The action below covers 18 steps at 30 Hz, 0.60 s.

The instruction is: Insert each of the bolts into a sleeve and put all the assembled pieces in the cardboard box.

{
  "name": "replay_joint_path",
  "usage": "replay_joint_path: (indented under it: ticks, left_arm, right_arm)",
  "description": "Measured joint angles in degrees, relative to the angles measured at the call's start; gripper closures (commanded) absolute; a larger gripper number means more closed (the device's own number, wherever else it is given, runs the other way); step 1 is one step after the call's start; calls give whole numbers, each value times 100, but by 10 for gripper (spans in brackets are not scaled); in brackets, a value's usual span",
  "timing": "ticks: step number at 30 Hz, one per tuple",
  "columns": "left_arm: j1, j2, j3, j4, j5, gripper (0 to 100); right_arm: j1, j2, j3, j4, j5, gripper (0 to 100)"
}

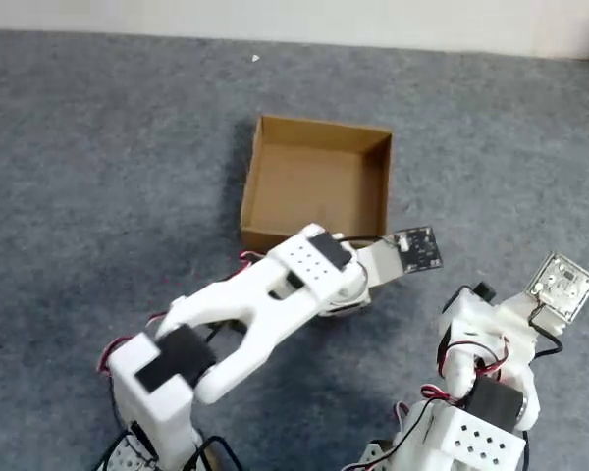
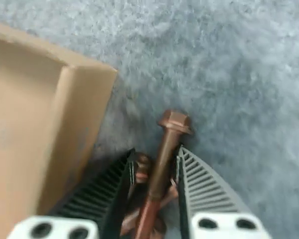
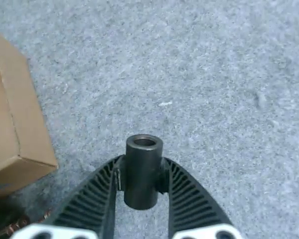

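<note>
The left gripper [image 2: 154,155] had its fingers [image 2: 204,184] part open around the shank of a copper-coloured bolt [image 2: 164,149]. The bolt's hexagonal flanged head projected beyond the fingertips, over the grey carpeted surface [image 2: 229,59]. This bolt was positioned near an outer corner of the cardboard box [image 2: 84,99], apart from its wall. Behind this bolt lay further copper-coloured pieces [image 2: 140,167], possibly more bolts; they were partly hidden by the fingers.

The right gripper [image 3: 141,164] had its fingers clamped against both sides of a dark cylindrical sleeve [image 3: 142,174]. The sleeve's open bore faced away from the gripper. It was held over the surface, well apart from the box.

In the high view, the left arm [image 1: 275,294] extended to the box's near wall. The right arm [image 1: 491,343] was folded to the right of it. The box interior [image 1: 314,186] showed bare cardboard.
</note>
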Motion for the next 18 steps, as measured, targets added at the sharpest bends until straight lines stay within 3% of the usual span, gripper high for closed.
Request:
replay_joint_path:
  ticks: [3, 8, 18]
  left_arm:
    - [-18, 404, -325, -9, 0, 867]
    - [26, 642, -466, 0, 0, 998]
    - [202, 642, -466, 9, 0, 995]
  right_arm:
    - [0, 0, 0, 0, 0, 994]
    - [0, 0, 0, 0, 0, 994]
    - [0, 0, 0, 0, 0, 994]
